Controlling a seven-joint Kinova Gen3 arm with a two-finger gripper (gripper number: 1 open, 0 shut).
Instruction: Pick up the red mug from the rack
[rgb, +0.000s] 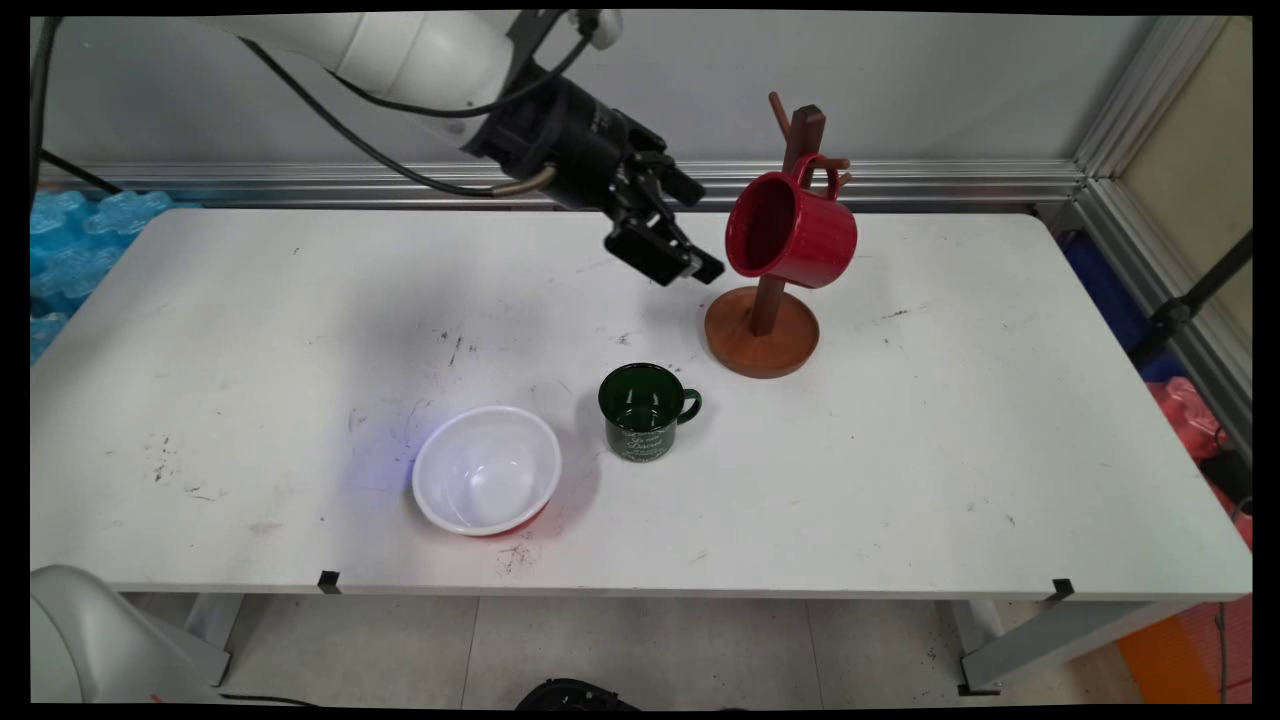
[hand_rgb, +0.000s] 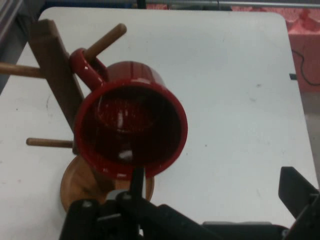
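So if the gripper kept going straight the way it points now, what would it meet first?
Most likely the red mug hanging on the wooden mug tree: its open mouth faces the gripper, though the gap is hard to judge.

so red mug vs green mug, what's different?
The red mug hangs by its handle on a peg of the wooden mug tree, tipped with its mouth facing the tool; the green mug stands upright on the table. The red mug looks larger and plain; the green mug carries pale lettering. Both are empty and have one handle.
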